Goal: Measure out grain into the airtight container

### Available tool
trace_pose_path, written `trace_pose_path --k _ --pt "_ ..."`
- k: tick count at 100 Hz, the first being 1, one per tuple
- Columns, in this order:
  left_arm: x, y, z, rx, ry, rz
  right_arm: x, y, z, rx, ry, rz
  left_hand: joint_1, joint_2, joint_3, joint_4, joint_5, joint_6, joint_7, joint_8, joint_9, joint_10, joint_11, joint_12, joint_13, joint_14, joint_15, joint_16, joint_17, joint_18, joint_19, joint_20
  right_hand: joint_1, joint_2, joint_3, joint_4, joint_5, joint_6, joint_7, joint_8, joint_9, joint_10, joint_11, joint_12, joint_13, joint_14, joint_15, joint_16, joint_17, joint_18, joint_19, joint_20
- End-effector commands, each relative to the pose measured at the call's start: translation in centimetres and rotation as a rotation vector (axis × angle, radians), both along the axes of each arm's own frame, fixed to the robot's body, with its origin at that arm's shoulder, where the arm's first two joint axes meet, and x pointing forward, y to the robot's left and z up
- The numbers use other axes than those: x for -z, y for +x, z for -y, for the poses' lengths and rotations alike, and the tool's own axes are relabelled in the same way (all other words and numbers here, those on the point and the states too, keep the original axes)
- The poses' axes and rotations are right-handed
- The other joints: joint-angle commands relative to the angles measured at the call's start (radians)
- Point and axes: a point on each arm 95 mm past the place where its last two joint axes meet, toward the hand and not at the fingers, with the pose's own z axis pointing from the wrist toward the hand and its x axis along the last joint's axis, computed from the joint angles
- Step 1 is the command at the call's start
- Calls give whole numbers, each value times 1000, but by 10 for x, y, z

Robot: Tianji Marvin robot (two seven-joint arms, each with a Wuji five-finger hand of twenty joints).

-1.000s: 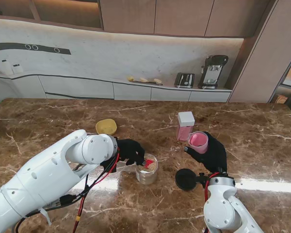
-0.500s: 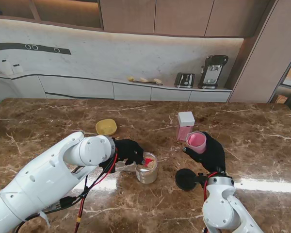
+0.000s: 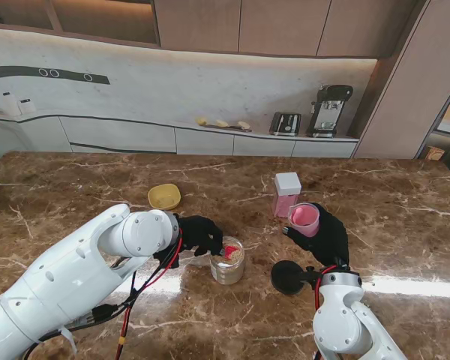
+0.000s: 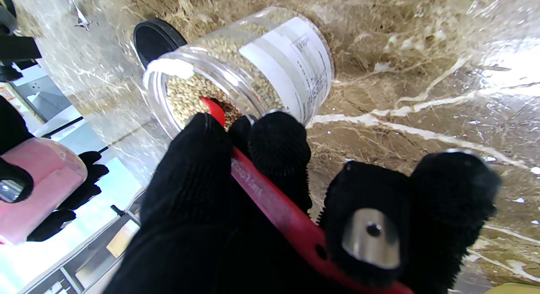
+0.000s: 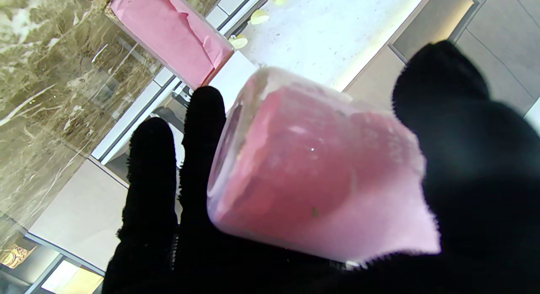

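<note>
L hand (image 3: 197,234) pinching red scoop (image 3: 229,250) by its handle, thumb + index clamped on it, other fingers (image 4: 453,197) curled. Scoop bowl dipped inside clear grain jar (image 3: 228,262), into the grain (image 4: 185,98). Jar stands on marble table (image 3: 75,187) center-near, white label on its side, lid off. Black lid (image 3: 287,276) lies flat on table just right of jar, near R forearm. R hand (image 3: 326,234) wrapped round pink cup (image 3: 305,217), held off the table, mouth tilted toward the left/jar side; fingers + thumb closed on its wall. Tall pink container w/ white lid (image 3: 286,194) upright just beyond R hand, far side. Yellow bowl (image 3: 164,196) on table far-left of jar, well apart. Cup contents: can't tell.
</note>
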Motion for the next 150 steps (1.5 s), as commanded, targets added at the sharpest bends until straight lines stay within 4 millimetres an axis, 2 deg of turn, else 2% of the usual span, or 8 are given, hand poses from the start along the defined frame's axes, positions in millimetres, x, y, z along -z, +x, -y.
trace_pose_path --k 1,84,125,150 --pt "2 0 -2 -3 7 -8 3 -3 -1 -4 5 -15 53 48 -23 25 -32 -5 0 16 54 -47 33 11 45 -18 107 3 13 1 74 19 90 149 182 -5 49 -109 78 8 13 -62 40 -12 -14 -37 -10 0 -6 -13 -8 -20" --pt "-4 -5 -15 -71 -97 -52 1 -1 -2 -17 -3 -15 55 49 -25 25 -32 -4 -5 22 52 -44 33 14 45 -18 107 3 6 3 76 22 91 148 182 -5 50 -111 77 8 13 -62 40 -14 -13 -37 -12 0 -7 -13 -16 -21" --pt "-18 -11 -26 -151 -222 -90 6 -1 -6 -43 -22 -42 57 51 -24 26 -31 0 -8 25 52 -42 31 16 45 -11 106 3 5 10 76 24 97 147 184 -7 58 -116 80 10 22 -66 45 -6 -2 -39 -11 0 10 -16 -18 -23" --pt "-35 -17 -28 -187 -308 -88 12 -2 -13 -80 -33 -72 59 53 -24 27 -33 5 -12 26 50 -39 31 18 45 -9 106 5 4 12 78 26 113 154 192 -8 67 -116 83 8 39 -68 52 23 15 -39 -6 1 26 -18 -8 -22"
